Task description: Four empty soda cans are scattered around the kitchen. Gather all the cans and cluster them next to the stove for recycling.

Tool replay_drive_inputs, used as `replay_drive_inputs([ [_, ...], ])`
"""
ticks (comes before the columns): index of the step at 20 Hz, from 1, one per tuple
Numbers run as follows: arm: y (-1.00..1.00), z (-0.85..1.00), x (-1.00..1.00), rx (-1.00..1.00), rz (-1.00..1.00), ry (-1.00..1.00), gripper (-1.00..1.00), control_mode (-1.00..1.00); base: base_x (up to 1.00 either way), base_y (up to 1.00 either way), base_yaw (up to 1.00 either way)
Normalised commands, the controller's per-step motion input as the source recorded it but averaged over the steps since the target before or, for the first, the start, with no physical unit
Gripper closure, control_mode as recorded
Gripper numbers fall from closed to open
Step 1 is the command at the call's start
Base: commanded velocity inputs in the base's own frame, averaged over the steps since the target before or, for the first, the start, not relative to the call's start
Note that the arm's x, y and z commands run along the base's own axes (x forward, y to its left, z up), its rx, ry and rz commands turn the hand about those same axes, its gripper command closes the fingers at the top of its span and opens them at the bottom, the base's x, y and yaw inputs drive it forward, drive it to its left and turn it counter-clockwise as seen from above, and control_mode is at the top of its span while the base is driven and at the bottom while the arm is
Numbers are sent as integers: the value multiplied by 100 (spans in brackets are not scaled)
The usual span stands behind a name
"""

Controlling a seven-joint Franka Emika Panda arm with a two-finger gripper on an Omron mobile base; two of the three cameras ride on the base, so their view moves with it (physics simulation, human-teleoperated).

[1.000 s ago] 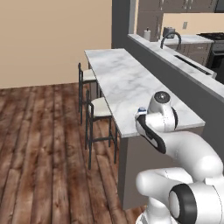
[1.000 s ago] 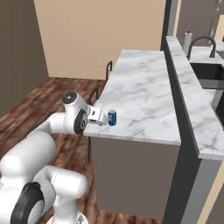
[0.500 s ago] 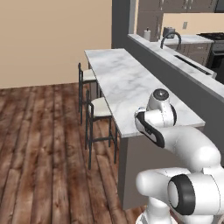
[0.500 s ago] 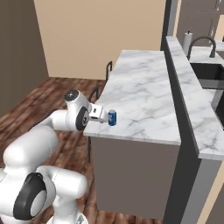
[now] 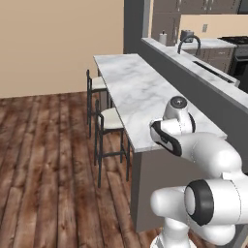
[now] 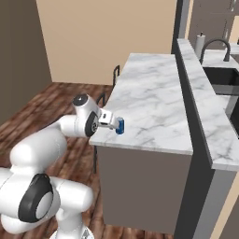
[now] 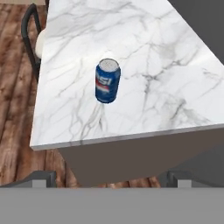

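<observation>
The jaws (image 7: 107,177) stand wide open and hold nothing, their two dark tips well apart at the bottom of the hand view, clear of the soda can (image 7: 107,81). Compared with a second ago the arm has drawn slightly closer to the can, while the can has stayed put. The can stands upright near the tabletop's front corner, blue with a red, white and blue logo and a silvery top; in the right base view the can (image 6: 120,126) shows just beyond the hand.
</observation>
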Motion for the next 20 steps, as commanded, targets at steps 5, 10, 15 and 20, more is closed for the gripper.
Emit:
replay_drive_inputs([
  [5, -9, 0, 14, 2, 0, 0, -100, -100, 0, 0, 0],
  [10, -5, 0, 12, 5, 0, 0, -100, -100, 0, 0, 0],
  [15, -4, 0, 11, 6, 0, 0, -100, -100, 0, 0, 0],
  [20, 0, -2, 14, 8, 0, 0, -100, -100, 0, 0, 0],
])
